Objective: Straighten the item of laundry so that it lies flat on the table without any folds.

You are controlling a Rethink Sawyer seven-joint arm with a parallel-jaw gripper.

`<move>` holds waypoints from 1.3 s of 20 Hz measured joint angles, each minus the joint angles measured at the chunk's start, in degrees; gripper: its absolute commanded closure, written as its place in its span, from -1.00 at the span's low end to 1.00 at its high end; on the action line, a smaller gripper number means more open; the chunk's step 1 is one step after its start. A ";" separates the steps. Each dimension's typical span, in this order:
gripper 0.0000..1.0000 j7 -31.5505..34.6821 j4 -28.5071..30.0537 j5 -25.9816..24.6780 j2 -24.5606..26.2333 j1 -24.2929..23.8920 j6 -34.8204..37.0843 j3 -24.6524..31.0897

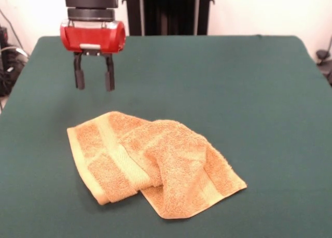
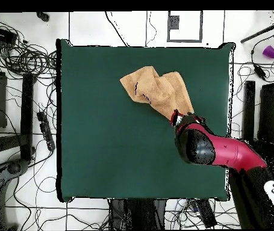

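Note:
The item of laundry, an orange-yellow terry towel (image 1: 155, 163), lies crumpled and folded over itself near the front of the dark green table (image 1: 233, 93). One banded end is doubled under at the left, and a thick ridge runs across its middle. My gripper (image 1: 94, 86) hangs above the table behind the towel's left corner, open, with nothing between its black fingers (image 1: 79, 76). In the overhead view the towel (image 2: 156, 90) sits at the table's (image 2: 103, 120) upper middle. The red arm (image 2: 214, 149) reaches in from the lower right there, its gripper (image 2: 178, 118) at the towel's lower right end.
Bare green felt surrounds the towel on all sides, widest to the right in the front view. Cables (image 2: 28, 60) and black stands (image 2: 247, 111) crowd the floor around the table. A small purple object (image 2: 270, 52) lies on the floor beyond one corner.

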 measured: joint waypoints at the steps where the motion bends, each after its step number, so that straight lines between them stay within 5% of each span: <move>1: -1.00 0.00 0.03 -0.13 -0.05 0.33 -0.01 -0.03; 6: -1.00 0.00 -2.18 0.07 1.59 4.21 1.27 -1.21; 13: -1.00 0.00 -14.39 3.18 10.75 12.22 8.75 -1.11; 26: -1.00 0.00 -30.60 7.26 20.44 13.53 23.76 -0.35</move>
